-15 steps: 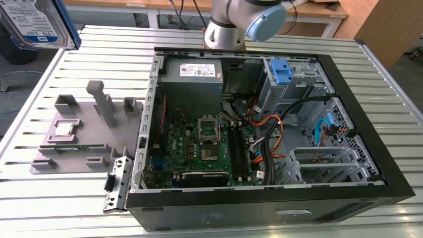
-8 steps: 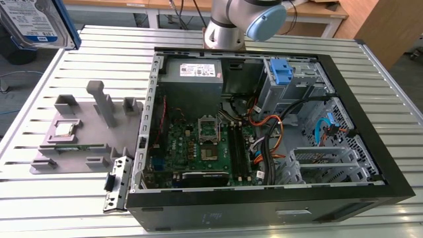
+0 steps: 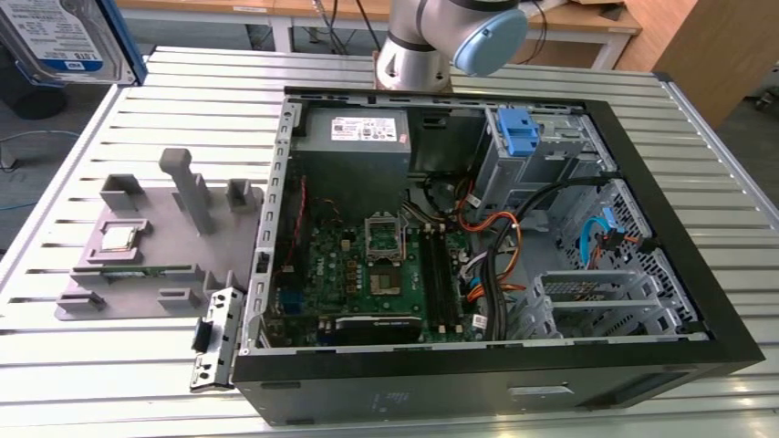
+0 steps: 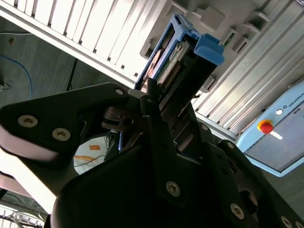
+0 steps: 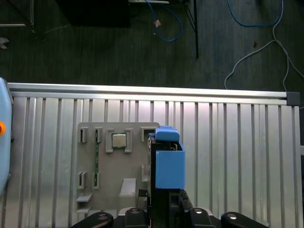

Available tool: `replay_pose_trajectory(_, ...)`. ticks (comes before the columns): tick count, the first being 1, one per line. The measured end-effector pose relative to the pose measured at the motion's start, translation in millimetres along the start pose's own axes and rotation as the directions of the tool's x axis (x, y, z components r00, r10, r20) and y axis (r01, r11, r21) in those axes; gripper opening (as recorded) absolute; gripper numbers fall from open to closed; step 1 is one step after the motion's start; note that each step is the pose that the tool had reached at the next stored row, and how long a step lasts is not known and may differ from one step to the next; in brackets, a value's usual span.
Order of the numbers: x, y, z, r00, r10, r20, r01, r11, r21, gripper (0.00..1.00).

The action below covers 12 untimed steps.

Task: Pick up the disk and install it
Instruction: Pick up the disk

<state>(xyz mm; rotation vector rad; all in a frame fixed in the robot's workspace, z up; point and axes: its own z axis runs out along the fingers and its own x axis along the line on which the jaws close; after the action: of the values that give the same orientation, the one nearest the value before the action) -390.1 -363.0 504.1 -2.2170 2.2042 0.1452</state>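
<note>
Right, the disk [image 3: 58, 36] is up in the air, well clear of the computer case [image 3: 426, 392] and off to the exterior view's left of it, high above the slatted table [image 3: 219, 91]. In the second wrist view the gripper [image 4: 164, 107] is pinching it, jaws pressed in on the silver body at one end, with the blue bracket sticking out past them.

Looking down in the first wrist view, the disk [image 5: 168, 164] hangs over the grey fixture plate [image 5: 128, 166], the one that sits just beside the case's open side.

Here's what worries me. The hold is on one end only, so I'd guess a quick swing could let the disk tilt or creep in the pinch, and then it would meet the case crooked. Inside the case there's a tangle of cables [image 3: 499, 228] lying near the drive cage [image 3: 608, 292] and the blue latch [image 3: 517, 132]. A low or skewed approach could snag a cable or knock the bracket on the cage's metal edge. Dropped from up there, it would hit the plate or the table hard.
</note>
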Motion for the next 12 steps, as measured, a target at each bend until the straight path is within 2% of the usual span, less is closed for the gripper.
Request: replay_pose_trajectory(12, 0.0, 0.0, -0.6, 1.0, 0.0, 0.0, 0.0, 1.0, 0.0, 0.35)
